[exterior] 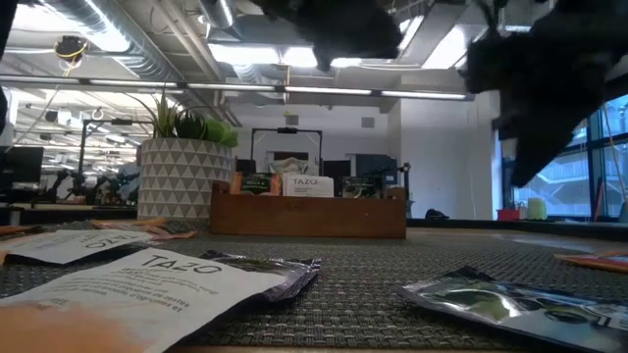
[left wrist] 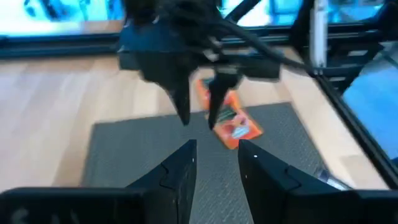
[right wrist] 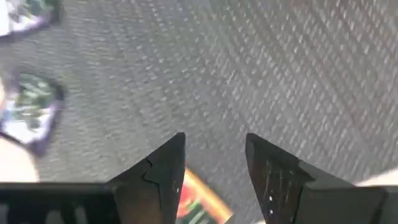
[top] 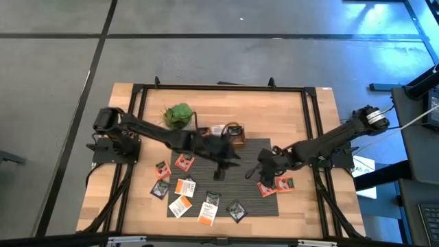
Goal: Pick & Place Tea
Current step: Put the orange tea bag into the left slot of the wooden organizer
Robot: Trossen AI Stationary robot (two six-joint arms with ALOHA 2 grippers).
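Observation:
Tea sachets lie flat on a dark grey mat (top: 240,180): orange ones (top: 184,162), white ones (top: 180,206) and dark ones (top: 236,209) toward the near left, and two orange ones (top: 276,185) near the right. My left gripper (top: 221,171) hovers open over the middle of the mat, empty (left wrist: 217,158). My right gripper (top: 255,171) is open above bare mat (right wrist: 211,149), beside the orange pair; one orange sachet (right wrist: 196,199) shows below its fingers. The left wrist view shows the right gripper (left wrist: 198,109) facing it, fingers pointing down.
A brown wooden tray (top: 226,134) with sachets standing in it sits at the mat's far edge, and a green potted plant (top: 178,115) stands to its left. A black frame (top: 140,89) runs around the table. In the low view a white sachet (exterior: 147,284) lies nearest.

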